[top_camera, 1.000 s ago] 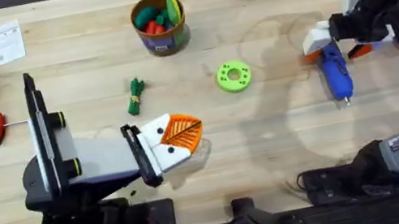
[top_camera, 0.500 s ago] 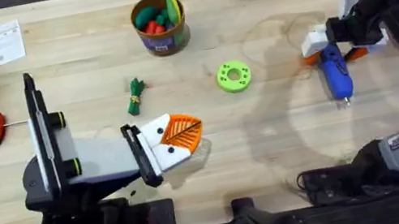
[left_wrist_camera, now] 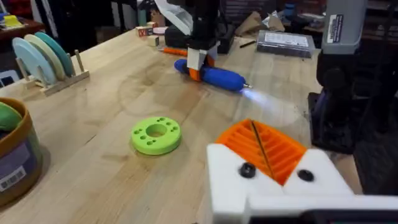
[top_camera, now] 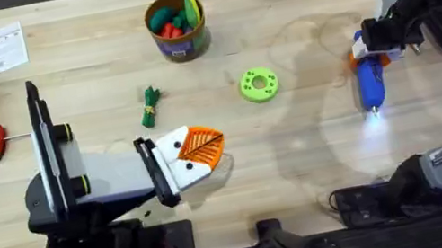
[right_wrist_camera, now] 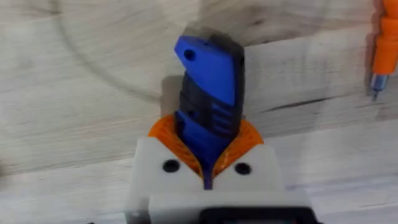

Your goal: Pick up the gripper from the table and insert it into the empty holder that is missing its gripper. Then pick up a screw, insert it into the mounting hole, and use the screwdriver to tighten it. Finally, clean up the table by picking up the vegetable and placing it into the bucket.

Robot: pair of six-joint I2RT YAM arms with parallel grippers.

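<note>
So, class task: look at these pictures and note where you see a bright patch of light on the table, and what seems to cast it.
Overhead view: a pale glow on the wood just beyond the tip of the screwdriver, which the right gripper holds. Left wrist view: the same glow spreads from the screwdriver's metal tip across the table. Likely the tool's own lamp.

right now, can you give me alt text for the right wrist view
The right gripper, white with orange ribbed pads, is shut on a chunky blue cylindrical electric screwdriver with dark bands, above a pale wooden table. A slim orange pen-like tool lies at the edge of the view.
</note>
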